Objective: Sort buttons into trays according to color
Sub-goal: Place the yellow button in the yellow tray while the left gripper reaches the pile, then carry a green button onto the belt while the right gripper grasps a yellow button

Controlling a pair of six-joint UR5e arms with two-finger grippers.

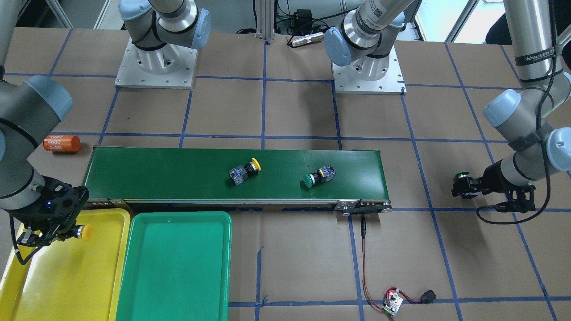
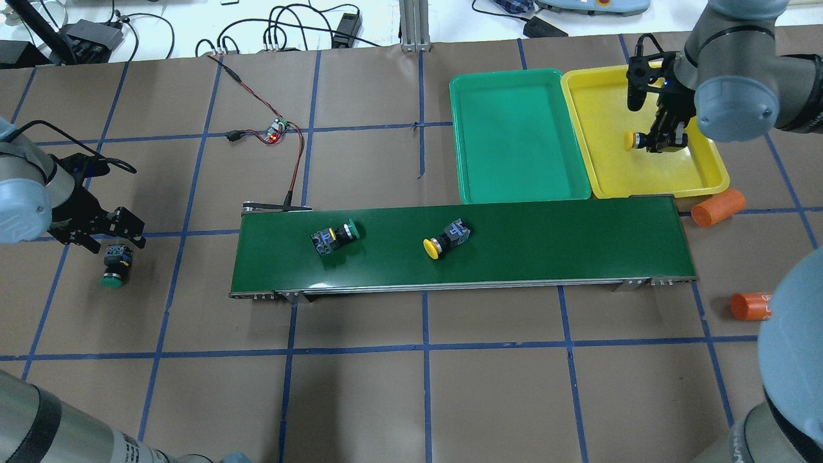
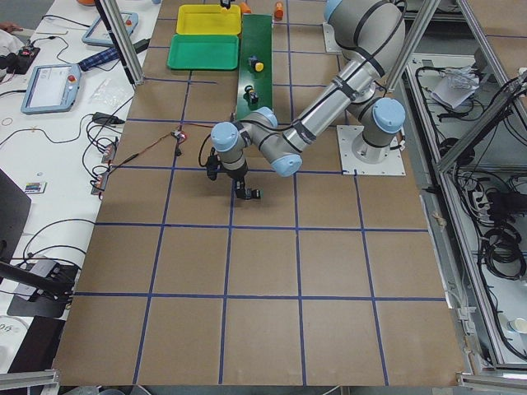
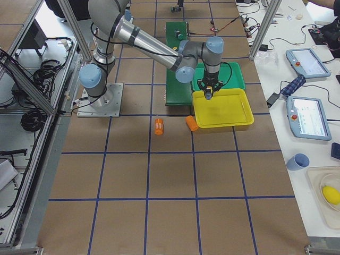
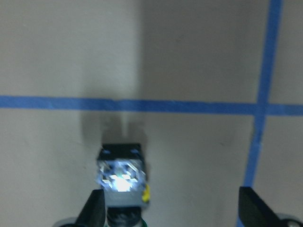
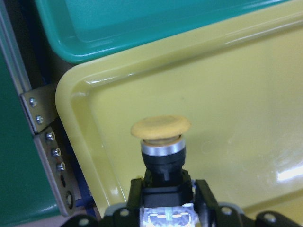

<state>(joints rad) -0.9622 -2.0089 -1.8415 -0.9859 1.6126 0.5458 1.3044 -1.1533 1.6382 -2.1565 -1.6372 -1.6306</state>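
Yellow-capped push-button switch [image 6: 161,142] is clamped in my right hand [image 6: 166,191]. The fingers are closed on its black body and the cap points away from the wrist. It sits over the bright yellow plastic tray [image 2: 643,177], in the half nearer the belt. It hangs clear of the tray floor. The green plastic tray [image 2: 514,128] is just beside the yellow one, long sides together.

My left hand [image 5: 173,210] is spread wide over the brown tabletop [image 2: 360,399], well off the belt's other end. A green-capped push-button switch [image 2: 114,265] is under it, close to one finger, with the other finger well clear. It is not gripped.

The long dark green conveyor belt [image 2: 546,244] carries two more switches, both on their sides and apart from each other. One is a second green-capped switch [image 2: 334,236], the other a second yellow-capped switch [image 2: 445,239].

Two orange cylinders [image 2: 719,207] lie on the tabletop near the belt end by the yellow tray.
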